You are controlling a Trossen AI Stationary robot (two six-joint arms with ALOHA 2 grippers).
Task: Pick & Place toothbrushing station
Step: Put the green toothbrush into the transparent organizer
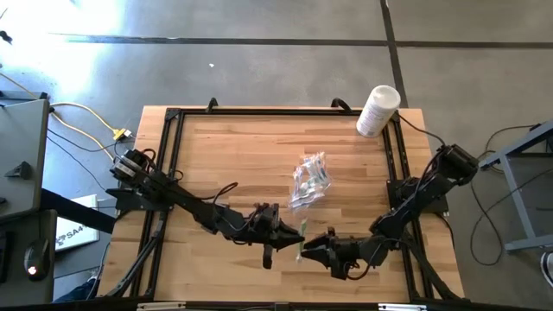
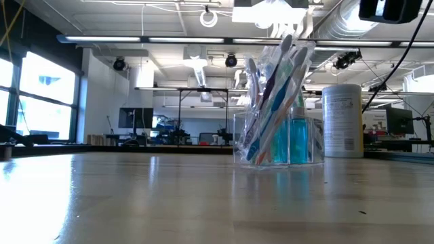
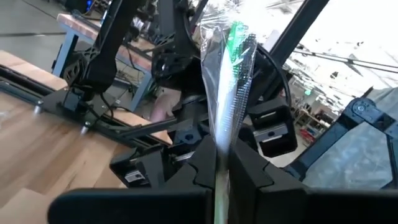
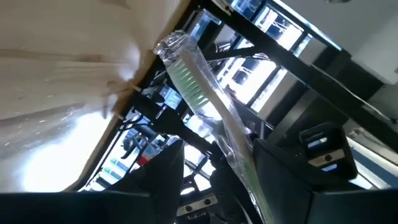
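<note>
Toothbrushes (image 2: 271,102) and teal tubes (image 2: 290,141) are held in a clear holder (image 2: 279,139) beside the white bottle (image 2: 342,120). A wrapped green toothbrush (image 3: 229,93) is clamped by the left gripper (image 3: 221,168); the right gripper (image 1: 313,249), jaws apart, is set just beside it, contact unclear.

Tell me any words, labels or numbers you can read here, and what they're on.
"SA": start of larger lettering on a white box beside the table; the rest is hidden.
White canister: a printed label, too small to read.
Wrapped toothbrush: no legible print.

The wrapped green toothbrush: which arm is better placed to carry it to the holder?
Probably the left: its end effector is shut on the wrapped green toothbrush, while the right end effector only faces it, open.
</note>
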